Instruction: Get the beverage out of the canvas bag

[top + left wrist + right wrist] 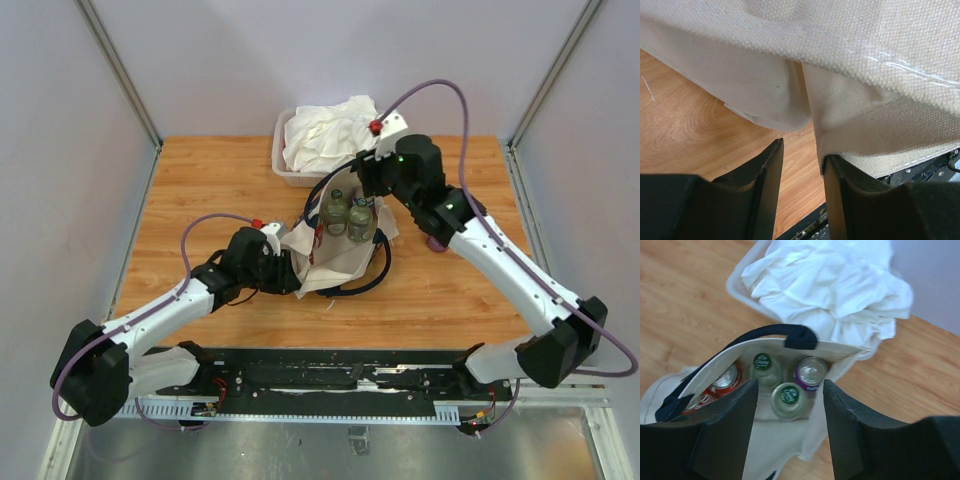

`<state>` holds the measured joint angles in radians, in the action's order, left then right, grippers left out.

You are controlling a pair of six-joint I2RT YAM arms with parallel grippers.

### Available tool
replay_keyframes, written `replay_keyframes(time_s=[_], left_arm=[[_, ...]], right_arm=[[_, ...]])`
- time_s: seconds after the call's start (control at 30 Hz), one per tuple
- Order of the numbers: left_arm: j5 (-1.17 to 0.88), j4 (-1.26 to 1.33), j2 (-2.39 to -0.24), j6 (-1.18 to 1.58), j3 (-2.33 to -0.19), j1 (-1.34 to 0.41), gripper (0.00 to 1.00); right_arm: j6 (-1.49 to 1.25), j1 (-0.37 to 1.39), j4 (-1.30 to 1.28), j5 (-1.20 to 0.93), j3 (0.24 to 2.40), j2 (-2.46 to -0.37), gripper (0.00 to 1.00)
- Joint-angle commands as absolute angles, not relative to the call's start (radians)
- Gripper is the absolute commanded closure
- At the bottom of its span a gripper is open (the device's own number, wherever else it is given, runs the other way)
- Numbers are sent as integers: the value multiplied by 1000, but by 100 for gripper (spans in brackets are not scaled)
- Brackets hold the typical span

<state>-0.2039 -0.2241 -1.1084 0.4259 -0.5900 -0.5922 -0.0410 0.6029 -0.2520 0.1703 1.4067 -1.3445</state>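
The canvas bag (345,262) stands open on the tabletop (200,180), orange-grained wood boxed in by pale walls (300,60). My right hand (787,387) hovers above it with its fingers apart, and a green-capped bottle (789,396) shows between them. My left hand (802,150) meets the bag's edge, and I cannot tell if it grips.

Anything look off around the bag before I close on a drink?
Nothing spilled or damaged: the bottles and purple can stand upright in the canvas bag. Two untidy spots: the white cloth bulges over the rim of the clear tub behind the bag, and the bag's near side sags onto the table.
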Motion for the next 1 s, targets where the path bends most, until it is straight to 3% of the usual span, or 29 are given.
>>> replay_keyframes(time_s=[0.0,0.1,0.33,0.6,0.97], left_arm=[[-181,-265,-1097,409,-594,-598,59],[-176,-265,-1095,410,-596,-597,58],[-176,-266,-1088,416,-588,-597,58],[-175,-265,-1089,416,-583,-597,58],[-181,-266,-1103,414,-582,-597,58]], right_arm=[[4,668,-300,80,1432,-1428,44],[-23,673,-292,59,1418,-1469,43],[-41,670,-305,188,1399,-1557,30],[-96,644,-343,259,1399,-1643,28],[-160,594,-242,205,1303,-1657,31]])
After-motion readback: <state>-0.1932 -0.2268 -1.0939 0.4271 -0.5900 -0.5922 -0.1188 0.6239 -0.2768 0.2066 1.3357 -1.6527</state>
